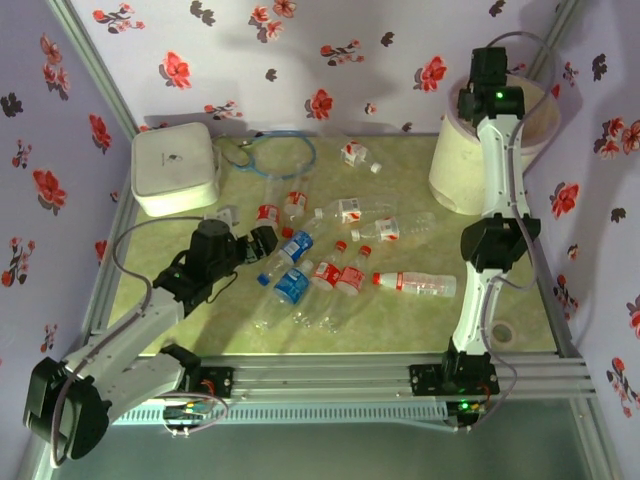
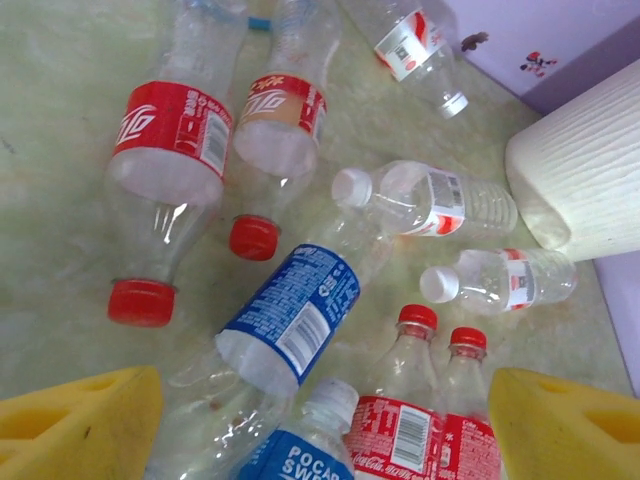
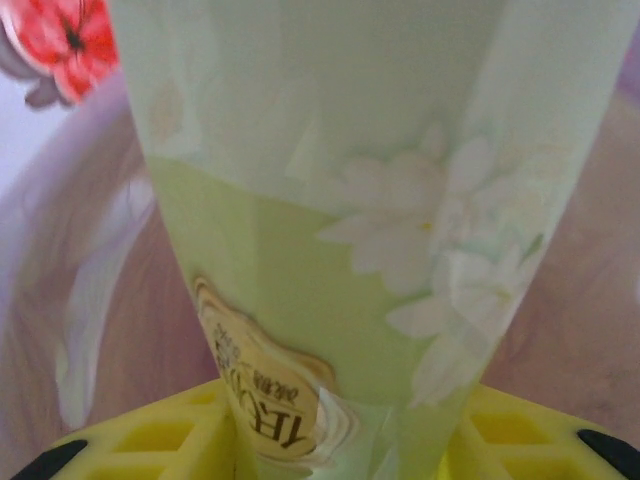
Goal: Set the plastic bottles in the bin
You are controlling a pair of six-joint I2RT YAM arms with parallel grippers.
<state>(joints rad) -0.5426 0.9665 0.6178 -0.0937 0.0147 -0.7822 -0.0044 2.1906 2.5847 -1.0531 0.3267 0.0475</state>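
From above, the right arm's wrist covers part of the bin point(image 1: 455, 165) in the far right corner, so whatever that gripper carries is hidden there. The green marbled table point(image 1: 400, 320) is fenced by lilac walls point(image 1: 300, 40) printed with red flowers. A flat white box point(image 1: 175, 170) and a blue cable loop point(image 1: 272, 155) lie at the far left, and the plastic bottles point(image 1: 335, 255) are scattered across the middle. The left gripper point(image 1: 262, 243) hangs at their near-left edge. In the left wrist view its yellow fingers point(image 2: 80, 425) stand wide apart, gripping nothing, over a blue-labelled bottle point(image 2: 290, 320) and red-capped ones cut off by the lower edge. The ribbed side of the bin point(image 2: 580, 170) shows at the right. In the right wrist view the right gripper point(image 3: 340, 440) is clamped on a pale green-labelled bottle point(image 3: 330, 200) that blocks nearly everything. Behind it is a pinkish blur, with a red wall flower clear at the top left.
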